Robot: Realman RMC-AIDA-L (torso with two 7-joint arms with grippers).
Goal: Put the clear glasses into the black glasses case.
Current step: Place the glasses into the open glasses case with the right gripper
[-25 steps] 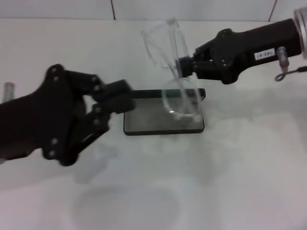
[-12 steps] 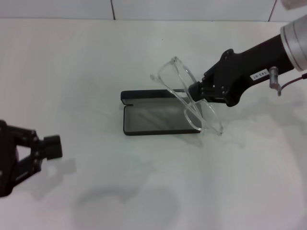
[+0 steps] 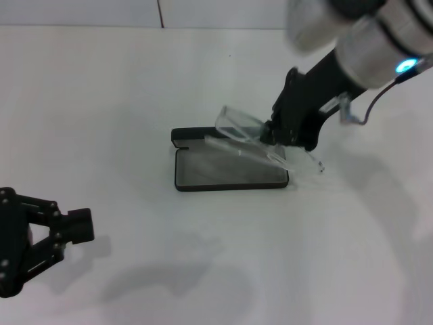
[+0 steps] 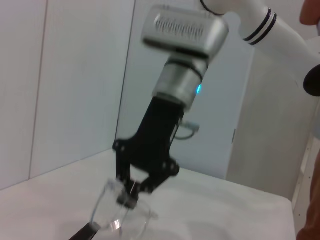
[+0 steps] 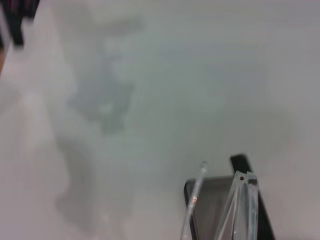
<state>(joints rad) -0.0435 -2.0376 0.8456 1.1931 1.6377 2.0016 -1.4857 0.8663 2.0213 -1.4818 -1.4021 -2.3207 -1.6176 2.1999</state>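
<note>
- Your right gripper (image 3: 269,135) has swung down since half a second ago: it was holding the glasses (image 3: 260,143) up on edge over the case (image 3: 223,177), and now it has tipped them over and lowered them
- The glasses are now held slanted in the air above the right end of the open case, lens side toward the hinge, one temple tip poking out past the case's right edge above the table (image 3: 101,101)
- The right gripper is clamped on the glasses near the lens; the left wrist view shows its fingers (image 4: 131,186) pinched on the clear frame (image 4: 117,215)
- I'd judge the glasses are over the tray but not seated; they still hang above the rim
- Your left gripper (image 3: 71,230) has drawn back to the near left of the table, well apart from the case, fingers nearly shut and holding nothing
- What this means: the glasses must still be lowered into the case, and letting go now could leave the glasses skewed; a small nudge leftward looks needed first
</note>
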